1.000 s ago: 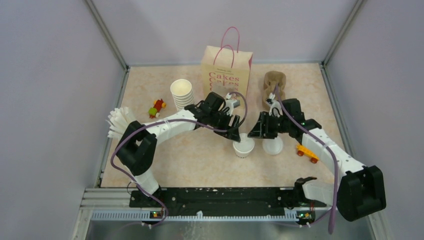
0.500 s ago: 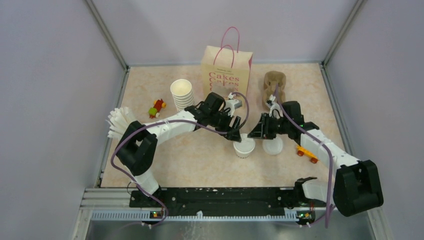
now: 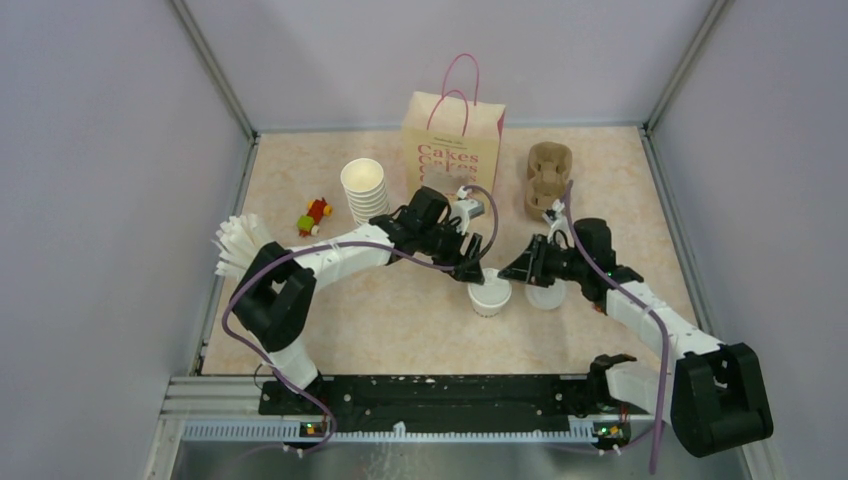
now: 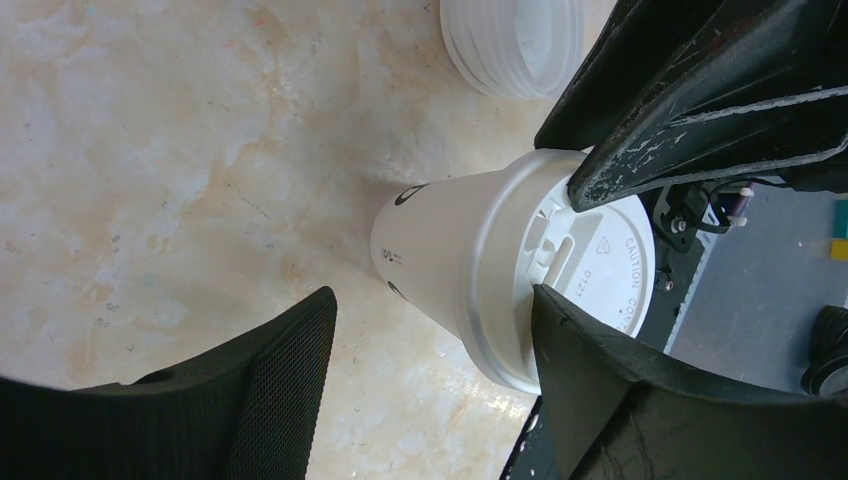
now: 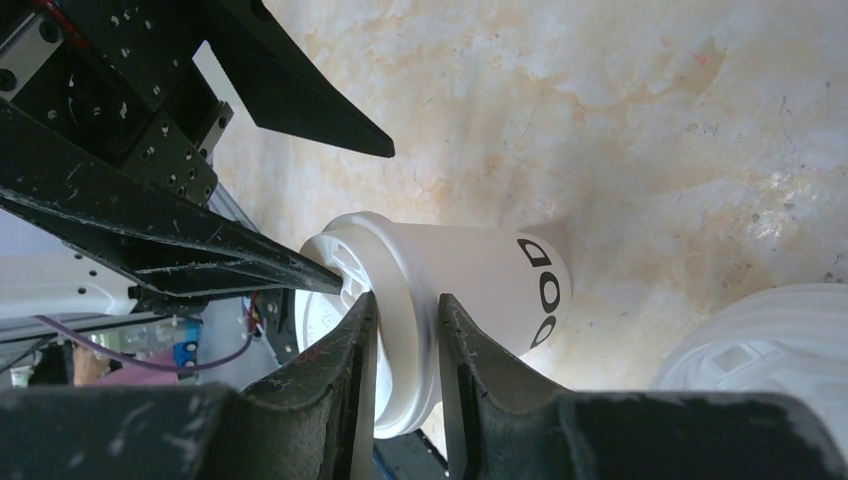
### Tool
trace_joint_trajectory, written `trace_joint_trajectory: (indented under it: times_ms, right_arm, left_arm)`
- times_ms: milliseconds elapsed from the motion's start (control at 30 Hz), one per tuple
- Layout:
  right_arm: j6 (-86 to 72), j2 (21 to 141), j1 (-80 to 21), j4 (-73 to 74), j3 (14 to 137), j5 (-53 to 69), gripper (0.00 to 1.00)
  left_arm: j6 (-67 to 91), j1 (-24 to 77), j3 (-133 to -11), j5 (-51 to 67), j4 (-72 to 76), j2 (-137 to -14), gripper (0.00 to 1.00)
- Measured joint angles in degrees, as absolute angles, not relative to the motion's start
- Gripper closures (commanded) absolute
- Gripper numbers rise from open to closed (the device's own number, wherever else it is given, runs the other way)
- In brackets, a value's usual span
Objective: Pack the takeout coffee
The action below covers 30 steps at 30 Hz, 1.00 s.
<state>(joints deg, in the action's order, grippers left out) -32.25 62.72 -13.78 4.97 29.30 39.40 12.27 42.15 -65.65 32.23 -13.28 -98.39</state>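
"Looking at the cup (image 3: 489,296), which arm actually has it?"

"The right one, I'd say. The right jaws are drawn in to a narrow slit with the rim of the lid (image 5: 395,290) nipped between them. One finger lies over the top and the other sits under the rim, against the paper wall."

"And the left?"

"The left jaws gape wide, straddling the cup from the other side. One fingertip rests on the lid and the other stands well clear, so nothing is gripped there."

"Where does the cup sit?"

"Upright on the counter (image 3: 380,320), lid up, long axis vertical, right between the two arms. A stack of spare lids (image 3: 546,293) is just beside it, on the right arm's side."

"And where would it go?"

"Probably the bag (image 3: 452,150). It stands almost straight behind the cup at the far edge, mouth upward, with the carrier (image 3: 549,178) off to its right. So the cup would need lifting straight up, then carrying away from the arms. My worry is that a pinch on the rim alone might pop the lid off."
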Motion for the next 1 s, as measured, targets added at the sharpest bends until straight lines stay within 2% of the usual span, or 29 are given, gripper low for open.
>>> trace_joint_trajectory:
  times_ms: [233, 400, 467, 733, 1000]
  right_arm:
    - [-33.67, 62.30, -13.67, 3.25, 28.49, 39.79, 0.72]
    - [-32.84, 62.57, -13.69, 7.75, 31.00, 39.42, 0.52]
    - [-32.21, 63.07, -13.65, 9.17, 31.24, 39.35, 0.48]
    - [-30.02, 64.18, -13.58, 12.36, 31.27, 40.62, 0.48]
    - [-31.14, 64.53, -13.34, 11.40, 31.14, 41.47, 0.54]
  left_arm:
    - [12.71, 42.22, -65.71, 32.18, -13.39, -98.39, 0.24]
    - [13.67, 42.22, -66.87, 31.99, -14.81, -98.85, 0.23]
    - [13.74, 42.22, -67.92, 32.08, -16.14, -99.35, 0.23]
    - [12.60, 42.37, -72.25, 32.38, -20.23, -102.02, 0.23]
    - [12.47, 41.93, -76.03, 31.07, -25.19, -103.31, 0.03]
